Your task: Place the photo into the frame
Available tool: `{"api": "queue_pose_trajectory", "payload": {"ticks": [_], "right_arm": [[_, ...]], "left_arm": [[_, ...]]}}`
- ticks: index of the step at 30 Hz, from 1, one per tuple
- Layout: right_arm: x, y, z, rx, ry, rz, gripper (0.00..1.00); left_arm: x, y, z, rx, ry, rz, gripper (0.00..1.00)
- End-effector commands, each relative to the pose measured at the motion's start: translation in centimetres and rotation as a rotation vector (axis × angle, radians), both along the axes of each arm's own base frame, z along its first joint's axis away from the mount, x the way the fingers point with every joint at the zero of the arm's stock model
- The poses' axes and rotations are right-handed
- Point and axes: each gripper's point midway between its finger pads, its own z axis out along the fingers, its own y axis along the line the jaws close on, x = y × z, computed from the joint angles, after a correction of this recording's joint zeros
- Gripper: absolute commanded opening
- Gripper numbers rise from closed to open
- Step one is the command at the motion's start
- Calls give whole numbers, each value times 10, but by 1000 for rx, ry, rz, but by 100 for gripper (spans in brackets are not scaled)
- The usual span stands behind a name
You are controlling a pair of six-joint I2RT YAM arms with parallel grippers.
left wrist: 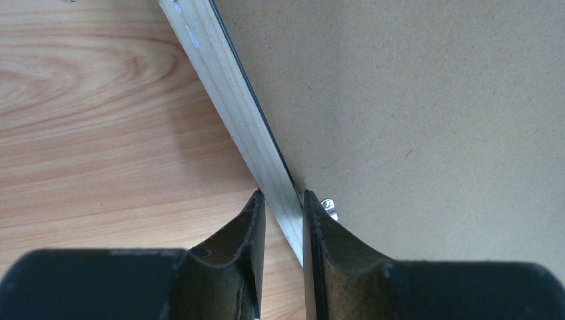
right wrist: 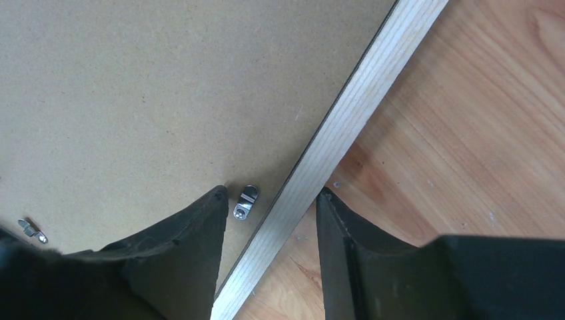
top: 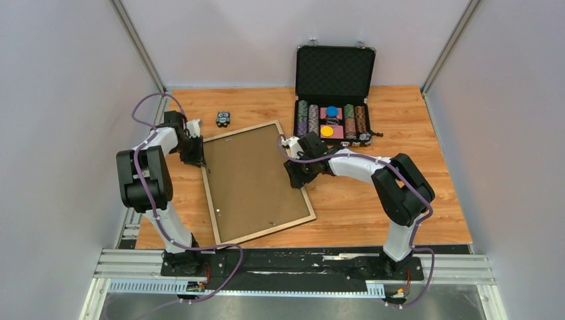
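Start with the black chip case (top: 335, 100) at 1 o'clock on the table (top: 413, 140). It stands open with its lid upright, and the tray holds rows of poker chips (top: 308, 117) on edge, with a blue disc (top: 331, 111) and a yellow disc (top: 326, 131) between them.

The frame (top: 266, 229) lies flat at the table's centre, light wood up, with its long axis running from about 11 o'clock to 5 o'clock. A brown hardboard backing panel (top: 253, 180) fills it. A small dark object (top: 222, 119) sits just past the frame's far left corner; you can't make out what it is.

Your left gripper (left wrist: 281, 197) is at the frame's 10 o'clock corner, clamped on the left rail, with one finger on the table side and one over the panel. A metal turn clip (left wrist: 328, 208) peeks out beside it.

Your right gripper (right wrist: 270, 193) straddles the right rail at 2 o'clock, spread wide and holding nothing — one finger over the panel, one over the table. Another turn clip (right wrist: 244, 200) lies between the fingers.
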Motion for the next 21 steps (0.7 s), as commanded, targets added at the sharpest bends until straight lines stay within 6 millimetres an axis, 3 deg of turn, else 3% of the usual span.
{"api": "queue_pose_trajectory", "payload": {"ticks": [1, 10, 21], "right_arm": [[11, 1, -2, -28, -43, -14, 45], [9, -4, 2, -34, -64, 9, 31], [-10, -5, 6, -6, -48, 114, 28]], "left_arm": [[3, -3, 5, -2, -49, -61, 21], [3, -2, 5, 2, -49, -62, 21], [3, -1, 5, 7, -46, -59, 20]]}}
